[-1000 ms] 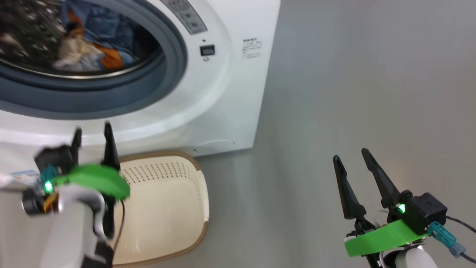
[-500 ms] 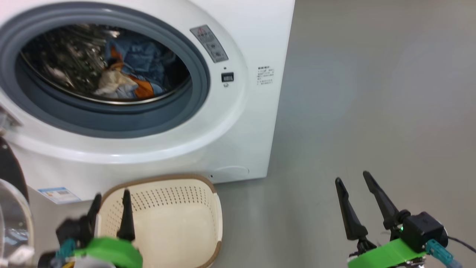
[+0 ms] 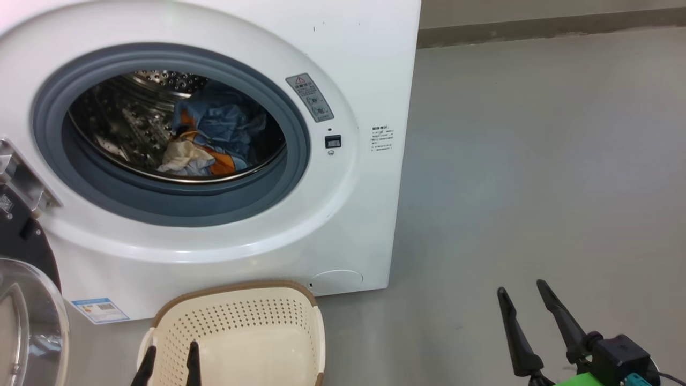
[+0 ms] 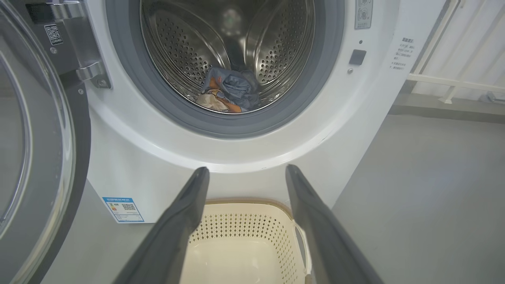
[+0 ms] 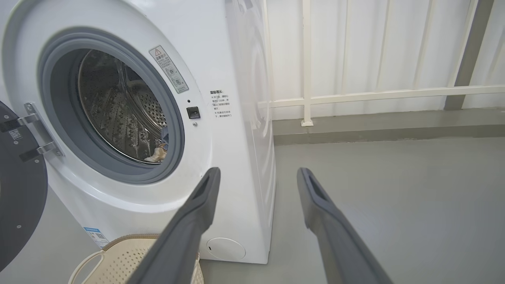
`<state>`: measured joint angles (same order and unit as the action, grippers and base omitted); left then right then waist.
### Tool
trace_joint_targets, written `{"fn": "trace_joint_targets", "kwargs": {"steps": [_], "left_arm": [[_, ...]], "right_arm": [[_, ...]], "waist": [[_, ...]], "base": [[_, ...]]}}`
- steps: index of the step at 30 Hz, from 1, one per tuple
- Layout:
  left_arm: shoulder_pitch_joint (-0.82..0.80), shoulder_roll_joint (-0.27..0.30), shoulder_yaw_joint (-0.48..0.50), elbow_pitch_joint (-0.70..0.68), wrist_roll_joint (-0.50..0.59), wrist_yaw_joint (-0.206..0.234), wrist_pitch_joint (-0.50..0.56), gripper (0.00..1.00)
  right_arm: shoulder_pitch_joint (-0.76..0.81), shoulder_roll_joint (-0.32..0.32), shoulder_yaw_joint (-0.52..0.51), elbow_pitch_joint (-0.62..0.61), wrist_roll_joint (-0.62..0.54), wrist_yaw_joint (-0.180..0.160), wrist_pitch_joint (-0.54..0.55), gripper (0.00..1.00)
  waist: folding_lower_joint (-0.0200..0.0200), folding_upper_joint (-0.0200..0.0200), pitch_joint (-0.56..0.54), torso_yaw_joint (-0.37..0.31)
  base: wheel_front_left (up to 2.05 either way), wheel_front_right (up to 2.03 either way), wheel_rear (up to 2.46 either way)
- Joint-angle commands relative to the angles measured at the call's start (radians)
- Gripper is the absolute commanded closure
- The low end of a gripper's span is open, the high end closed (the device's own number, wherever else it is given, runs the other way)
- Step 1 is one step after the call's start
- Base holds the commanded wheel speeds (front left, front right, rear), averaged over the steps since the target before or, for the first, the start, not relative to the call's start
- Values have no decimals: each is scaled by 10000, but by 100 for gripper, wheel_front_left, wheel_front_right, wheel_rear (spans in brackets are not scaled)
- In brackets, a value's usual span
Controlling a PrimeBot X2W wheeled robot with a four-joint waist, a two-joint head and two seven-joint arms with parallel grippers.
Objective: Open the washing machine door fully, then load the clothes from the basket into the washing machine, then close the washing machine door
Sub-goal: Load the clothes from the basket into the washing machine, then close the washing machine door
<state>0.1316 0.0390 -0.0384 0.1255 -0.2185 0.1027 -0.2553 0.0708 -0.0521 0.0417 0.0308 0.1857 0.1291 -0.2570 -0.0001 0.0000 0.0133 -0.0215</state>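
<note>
Both grippers hold their jaws wide, gripping nothing: left gripper (image 3: 170, 354), mostly cut off at the head view's bottom edge, over the basket (image 3: 241, 316); right gripper (image 3: 521, 289) above the floor (image 3: 536, 161). Bunched clothes (image 3: 209, 139) lie inside the washing machine (image 3: 348, 214); its open door (image 3: 32, 316) is cropped at left.

The washing machine (image 3: 370, 48) is finished in white, and its rubber ring (image 3: 177, 206) is coloured grey. The clothes (image 3: 217, 128) are seen as blue with orange and cream patches. The basket (image 3: 241, 316) is coloured cream, dotted with perforations and rimmed in brown. The floor (image 3: 536, 161) is seen in plain grey.
</note>
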Motion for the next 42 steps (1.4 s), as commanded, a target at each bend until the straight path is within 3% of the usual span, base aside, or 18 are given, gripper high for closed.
{"fn": "trace_joint_targets", "kwargs": {"steps": [1, 11, 42], "left_arm": [[83, 113, 274, -535, -116, 110, -65, 0], [707, 113, 31, -1115, -328, 330, -65, 0], [657, 112, 91, -1069, -375, 302, -65, 0]], "right_arm": [[17, -77, 83, -264, -38, 16, -48, 0], [341, -48, -252, -53, -69, 16, -48, 0], [503, 7, -553, 437, -119, 16, -48, 0]], "waist": [[1, 0, -69, 9], [1, 0, -172, 124], [1, 0, -49, 128]], "base": [[0, 0, 0], [0, 0, 0], [0, 0, 0]]}}
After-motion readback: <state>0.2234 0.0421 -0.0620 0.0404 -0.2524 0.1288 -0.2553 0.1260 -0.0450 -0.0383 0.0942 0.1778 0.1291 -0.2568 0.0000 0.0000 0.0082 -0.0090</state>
